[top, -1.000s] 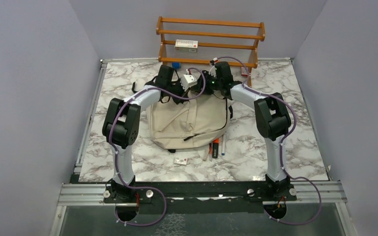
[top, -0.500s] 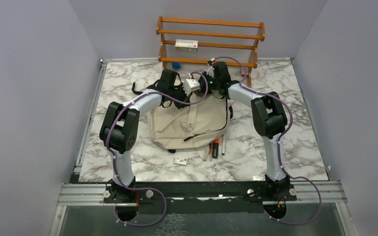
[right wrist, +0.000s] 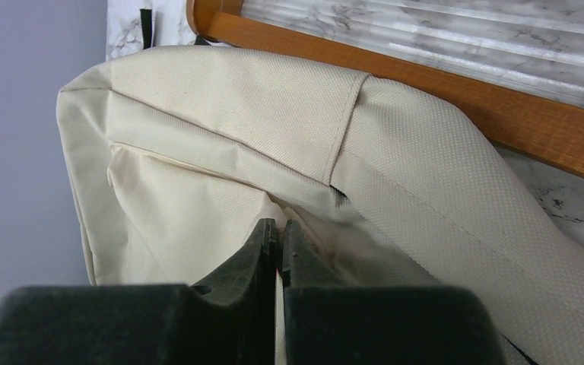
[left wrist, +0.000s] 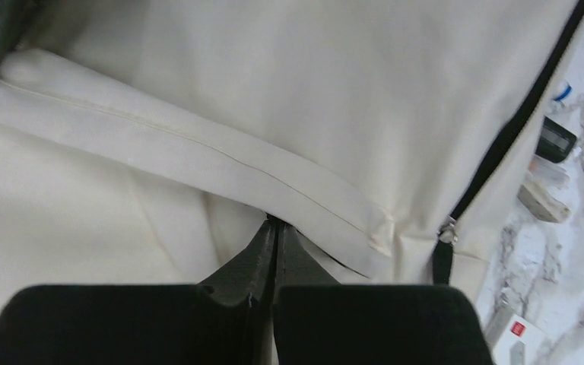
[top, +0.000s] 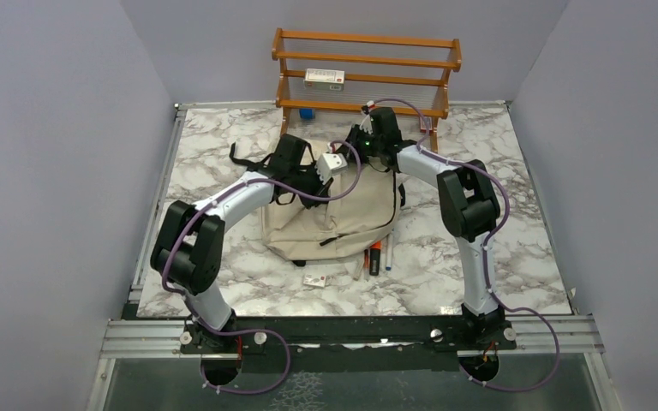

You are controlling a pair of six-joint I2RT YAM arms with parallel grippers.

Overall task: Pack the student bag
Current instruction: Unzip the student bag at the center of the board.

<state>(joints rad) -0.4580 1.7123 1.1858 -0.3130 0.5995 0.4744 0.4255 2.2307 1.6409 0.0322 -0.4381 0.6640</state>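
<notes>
From above, we see the student bag (top: 308, 218) lying on the counter (top: 514, 223) before the wooden rack (top: 367, 60), its inside hidden. Left wrist: left fingers (left wrist: 255, 262) pressed together against a cream fold. Right wrist: right fingers (right wrist: 255, 251) pinching bag fabric.

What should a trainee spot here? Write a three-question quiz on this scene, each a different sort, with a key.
1. True or false: the bag lies on the table in front of the rack.
2. Where are the pens? A, on the rack; B, on the table by the bag's near edge; C, inside the bag.
3. Short answer: which gripper is shut on the bag's fabric nearest the rack?
Key: 1 true; 2 B; 3 the right gripper.
</notes>
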